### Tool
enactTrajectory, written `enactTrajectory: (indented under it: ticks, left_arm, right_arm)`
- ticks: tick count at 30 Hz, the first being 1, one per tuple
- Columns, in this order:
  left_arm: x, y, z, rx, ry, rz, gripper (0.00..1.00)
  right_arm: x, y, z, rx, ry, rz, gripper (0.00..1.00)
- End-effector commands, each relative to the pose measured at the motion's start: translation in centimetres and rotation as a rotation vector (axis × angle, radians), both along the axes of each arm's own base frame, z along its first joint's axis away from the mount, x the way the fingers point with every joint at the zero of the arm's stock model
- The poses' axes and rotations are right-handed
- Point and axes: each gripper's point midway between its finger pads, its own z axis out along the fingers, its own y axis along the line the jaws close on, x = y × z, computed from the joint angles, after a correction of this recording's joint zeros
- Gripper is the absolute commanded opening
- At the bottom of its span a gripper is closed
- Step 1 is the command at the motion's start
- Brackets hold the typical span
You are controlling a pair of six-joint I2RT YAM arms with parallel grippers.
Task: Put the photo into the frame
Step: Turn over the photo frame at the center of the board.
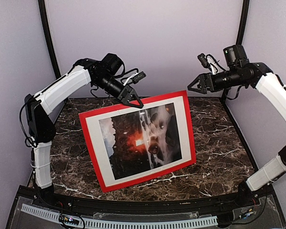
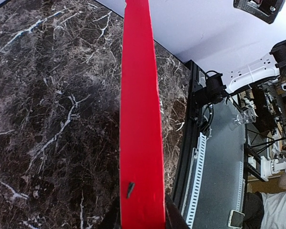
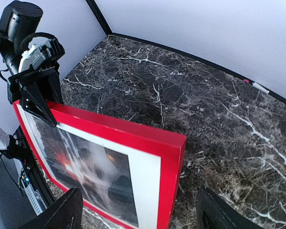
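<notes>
Frame (image 1: 150,176) with photo (image 1: 140,140) stands upright, top rail pinched by left pincer (image 1: 133,99); right pincer (image 1: 190,87) spread, apart.

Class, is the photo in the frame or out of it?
In. The photo shows inside the red frame, ringed by a white border.

Top view: high and behind, facing forward and down. Left wrist: close along the frame (image 2: 140,119) edge. Right wrist: just above the same frame.
</notes>
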Motion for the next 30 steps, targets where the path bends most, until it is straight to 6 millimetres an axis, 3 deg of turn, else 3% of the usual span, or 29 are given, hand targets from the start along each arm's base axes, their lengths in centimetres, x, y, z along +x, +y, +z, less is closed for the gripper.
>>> enactTrajectory:
  ticks: [1,8,13,21,30]
  left_arm:
    - [-0.7,-1.2,2.9,-0.147,-0.021,-0.119,0.0]
    - [-0.4,-1.5,1.9,-0.149,-0.012,-0.144,0.0]
    - [-0.3,-1.5,1.6,-0.149,-0.007,-0.144,0.0]
    - [-0.1,-1.4,1.5,-0.14,-0.015,-0.137,0.0]
    - [-0.5,-1.3,1.2,-0.142,-0.005,-0.151,0.0]
  right_arm:
    - [1.9,1.4,0.8,-0.056,-0.078,0.108,0.85]
    - [4.7,3.6,-0.8,-0.141,-0.055,0.239,0.87]
    - [5.5,4.7,-3.6,-0.165,0.013,0.335,0.86]
    - [3.6,5.1,-6.2,-0.133,0.068,0.431,0.82]
    - [2.5,3.1,-9.6,0.001,0.143,0.455,0.77]
